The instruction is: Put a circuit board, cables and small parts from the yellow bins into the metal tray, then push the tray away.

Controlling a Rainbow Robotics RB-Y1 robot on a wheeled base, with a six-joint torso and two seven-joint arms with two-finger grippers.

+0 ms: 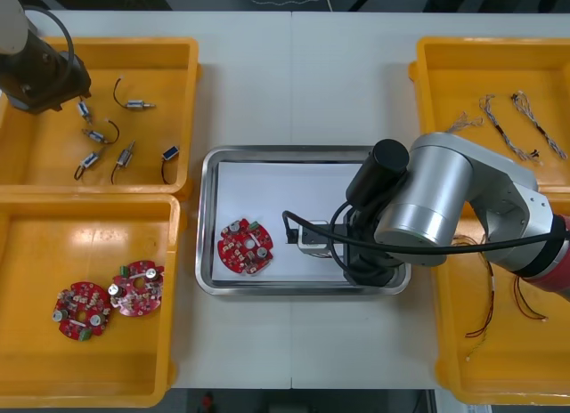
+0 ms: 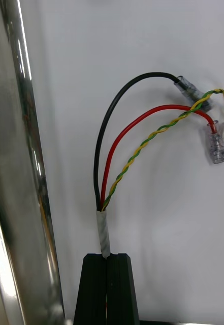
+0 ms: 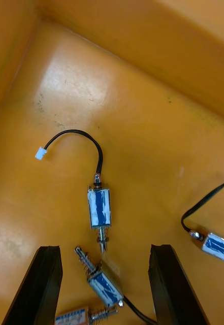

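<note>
Black fingers of the right gripper (image 2: 107,259) are clenched together on the taped end of a cable (image 2: 104,228), whose black, red and twisted yellow-green strands arch away from the fingertips to small clear plugs. The bundle hangs over the white inside of the metal tray (image 2: 20,172), close beside its shiny wall. In the front view the right arm reaches into the tray's near right corner. One round red circuit board (image 1: 246,246) lies on the white floor nearer the tray's left side, apart from the arm. Off to the left, the left gripper (image 3: 105,249) hovers with its fingers spread wide inside the far left bin (image 1: 134,46), above several small metal parts (image 3: 99,207) with thin black leads; one part sits just beyond the gap between the fingers. The near left bin (image 1: 89,244) holds two more red boards (image 1: 80,308) side by side. Twisted cables (image 1: 525,128) lie in the far right bin (image 1: 481,46) on the light table (image 1: 338,66).
</note>
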